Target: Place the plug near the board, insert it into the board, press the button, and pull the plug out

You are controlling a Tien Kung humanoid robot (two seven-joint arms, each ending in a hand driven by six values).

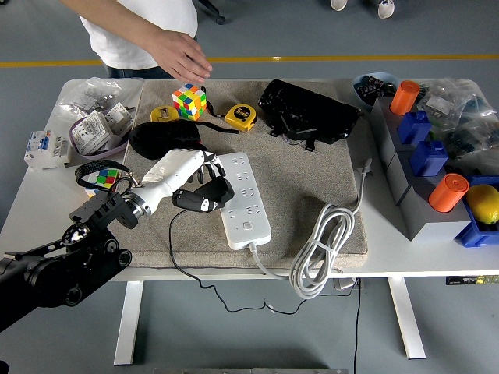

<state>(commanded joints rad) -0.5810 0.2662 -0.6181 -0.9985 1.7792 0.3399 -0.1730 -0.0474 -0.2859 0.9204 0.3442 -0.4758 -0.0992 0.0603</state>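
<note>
Head view: left hand [181, 173], white w/ black fingers, sits centre-left of frame over the beige mat [312, 171], fingers curled round the black plug [204, 196]. Plug lies on its side, touching the left edge of the white power strip [244, 199], not seated in any socket. Thin black cable [181, 265] runs from the plug down over the mat's near edge and hangs below the table [390, 265]. Strip lies lengthwise mid-frame, button end toward the bottom; its thick white cord [320, 249] is coiled lower right of it.

Person at top of frame: one hand [181, 54] hovers open above the Rubik's cube [189, 101], upper centre-left, not touching it. Yellow tape measure [241, 117] just right of the cube, black pouch [308, 113] further right. A 2nd black pouch [160, 139] lies just above the robot hand.

Left edge of frame: breaker parts [47, 146] and plastic bags [93, 97]. Right side: grey box [421, 199] w/ orange cylinders [447, 192] and blue blocks [428, 157], lemon [485, 204] at far right.

Right arm not visible.
</note>
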